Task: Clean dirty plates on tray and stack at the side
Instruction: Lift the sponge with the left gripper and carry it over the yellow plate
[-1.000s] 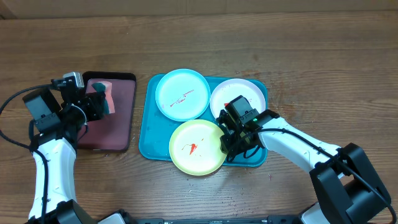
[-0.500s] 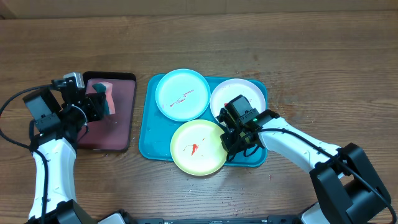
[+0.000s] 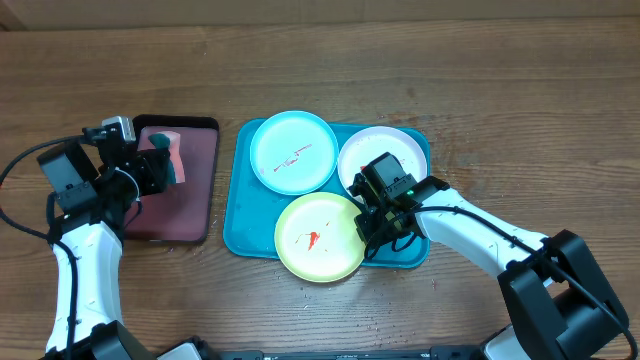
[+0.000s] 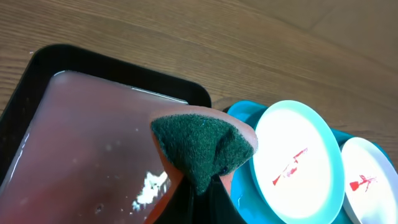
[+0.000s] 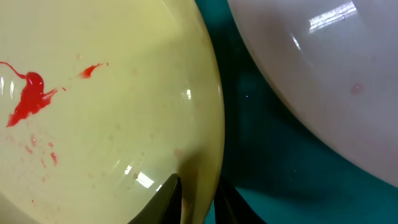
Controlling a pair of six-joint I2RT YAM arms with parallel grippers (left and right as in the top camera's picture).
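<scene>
The teal tray carries three plates: light blue at the back left, white at the back right, and green-rimmed in front. Each has red smears. My right gripper is shut on the right rim of the green-rimmed plate. One finger lies inside the rim and the other outside, so the right gripper pinches it. My left gripper is shut on a sponge with a dark green scouring face and orange body, held over the black tray.
The black tray holds pinkish liquid and stands left of the teal tray. The white plate lies just beyond my right fingers, with a strip of tray floor between. Bare wooden table surrounds both trays.
The right jaws have narrowed onto the green-rimmed plate's rim, and the plate has shifted very slightly. The left arm and sponge have not moved.
</scene>
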